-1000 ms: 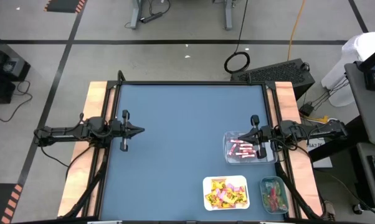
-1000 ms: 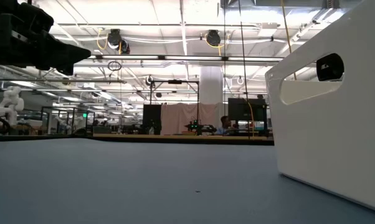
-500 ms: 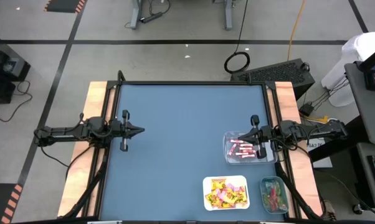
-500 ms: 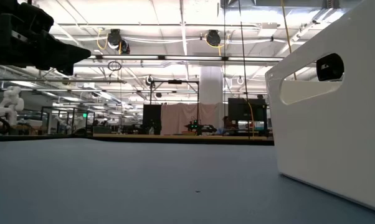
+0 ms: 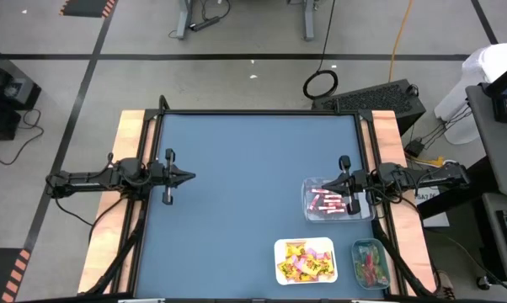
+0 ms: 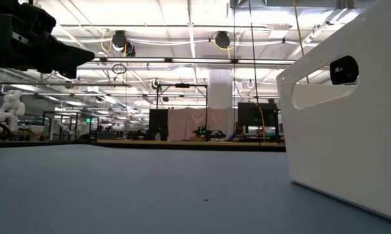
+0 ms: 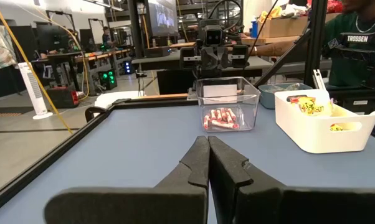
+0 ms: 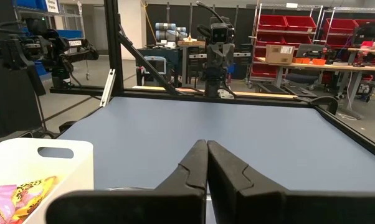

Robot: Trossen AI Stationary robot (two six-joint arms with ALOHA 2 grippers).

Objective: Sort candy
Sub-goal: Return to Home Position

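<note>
High view: right gripper [image 5: 326, 181], closed like left gripper [image 5: 189, 176], hovers beside pink-red candy sticks [image 5: 328, 202].

Blue table [image 5: 237, 185]; pink-red sticks [image 5: 327, 203] in clear tray [image 5: 306, 210]; yellow-pink packets [image 5: 304, 261] in white tray [image 5: 278, 252].

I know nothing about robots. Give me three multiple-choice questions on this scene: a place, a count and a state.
1. Right end effector place? A over the clear plastic tray of pink-red sticks; B table's left edge; C off the table.
2. Trays holding candy? A two; B three; C five.
3. Left end effector? A wide open; B shut, empty; C gripping candy.
1A: overhead, it overlaps that tray. 2B: plus a white plastic tray of yellow packets and a green-tinted tray of gummies. 3B: fingers meet, nothing between.
</note>
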